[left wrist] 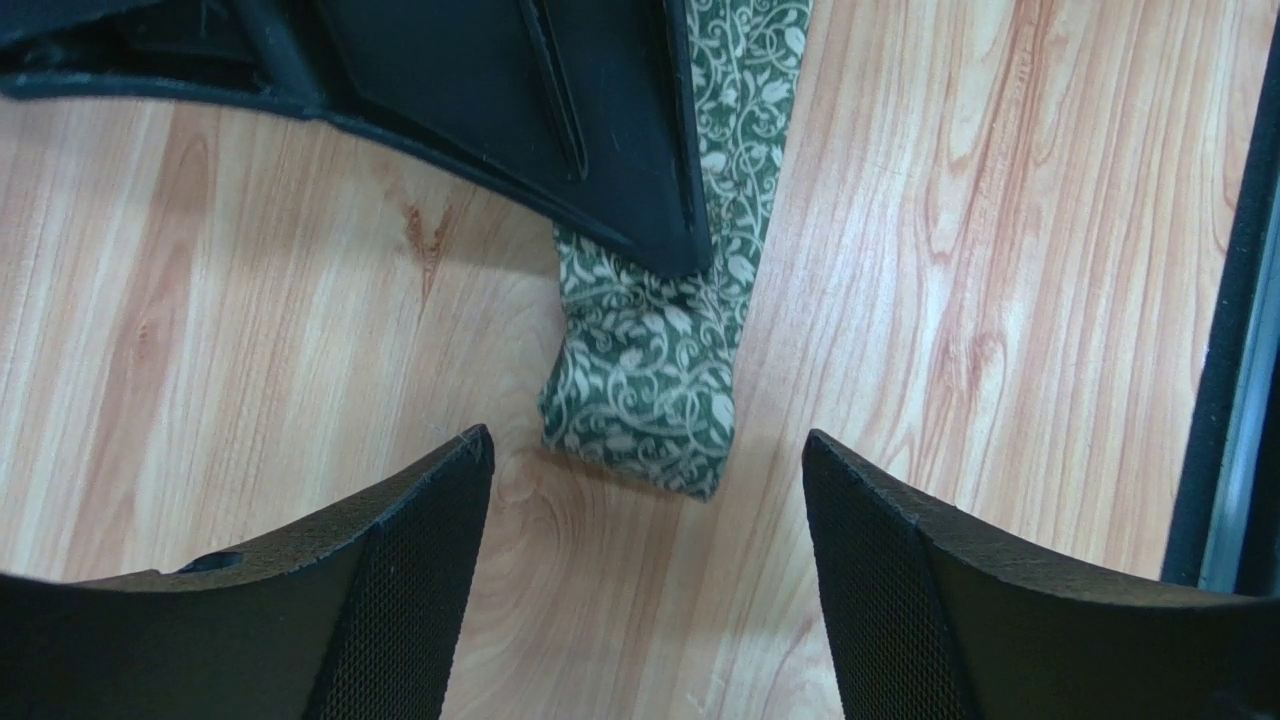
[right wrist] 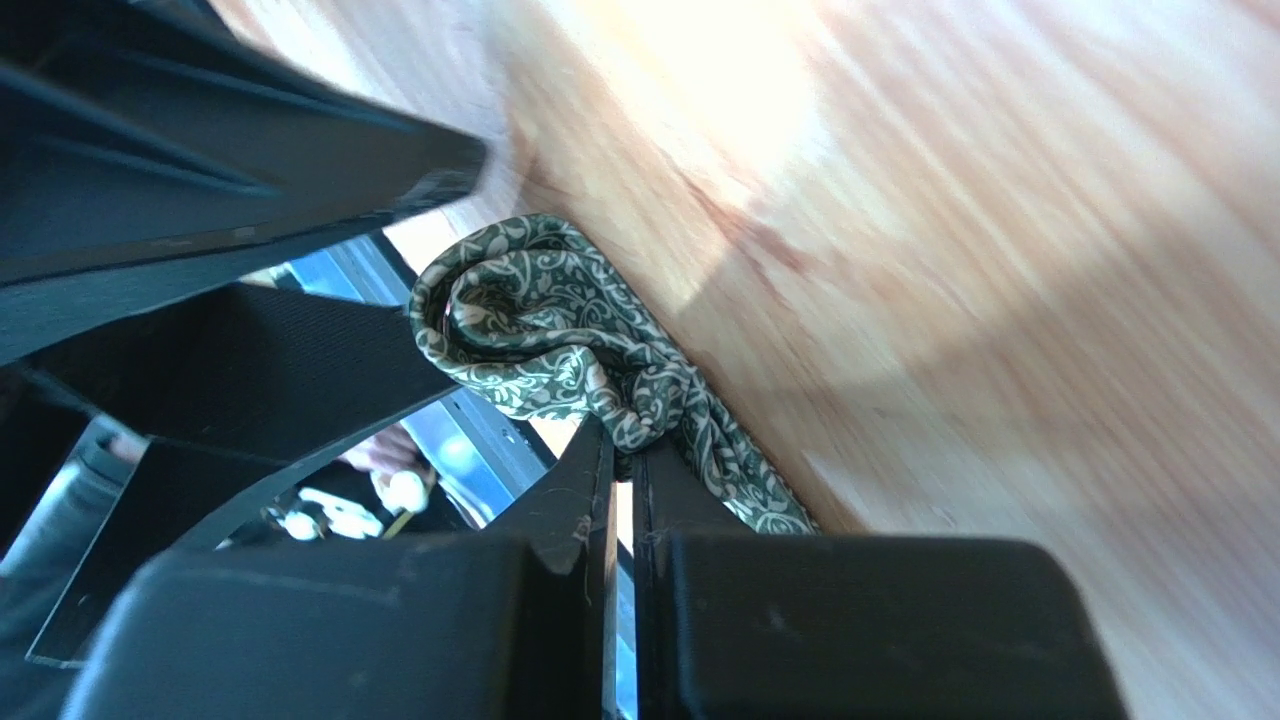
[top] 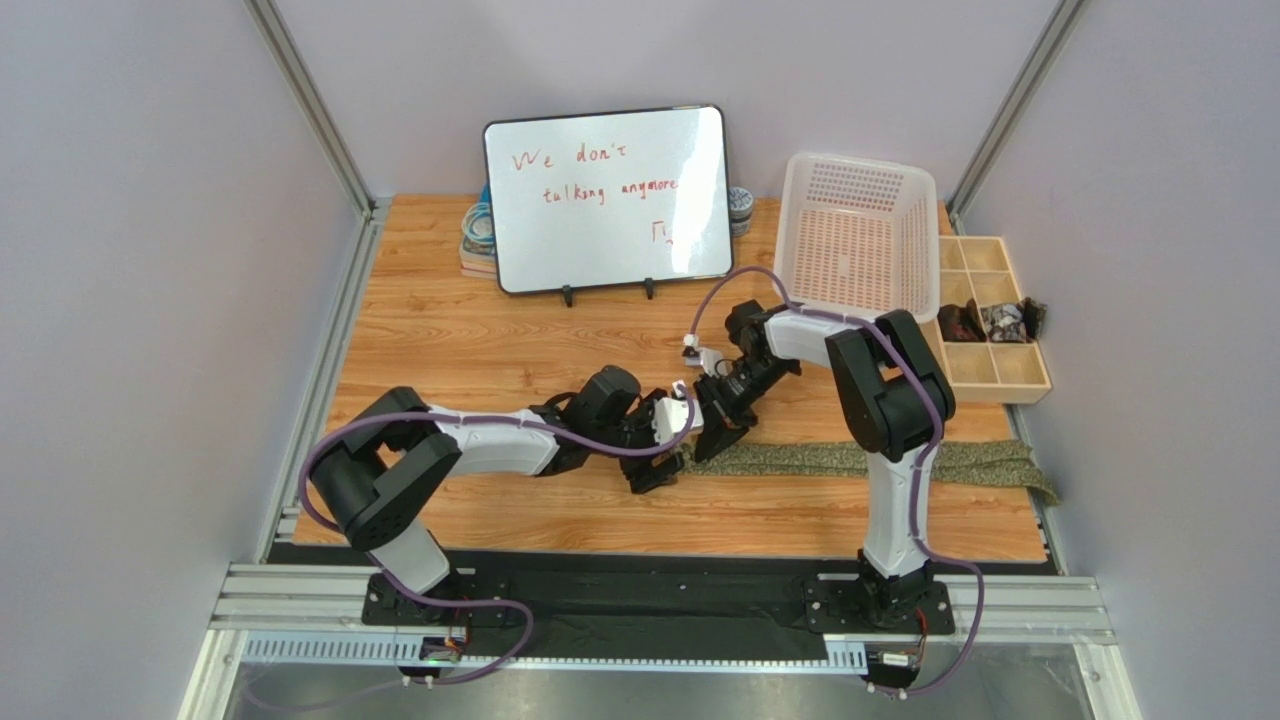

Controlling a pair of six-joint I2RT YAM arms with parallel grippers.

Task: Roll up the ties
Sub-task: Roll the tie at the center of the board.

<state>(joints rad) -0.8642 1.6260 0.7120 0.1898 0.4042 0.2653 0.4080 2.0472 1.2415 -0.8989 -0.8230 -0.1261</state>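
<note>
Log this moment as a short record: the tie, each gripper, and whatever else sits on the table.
tie: green with a vine pattern, lying flat along the near side of the table
tie end: folded into a loose first coil
left gripper: open, fingers on either side of the folded end, not touching it
right gripper: shut on the tie just behind the coil
far side: whiteboard, white plastic basket, wooden divided tray
progress: roll barely begun

Bare tabletop (top: 451,330) open between tie (top: 902,458) and whiteboard (top: 609,195), right gripper (top: 715,435) clamped over the tie's folded end, basket (top: 857,248) blocking the far right corner
</note>
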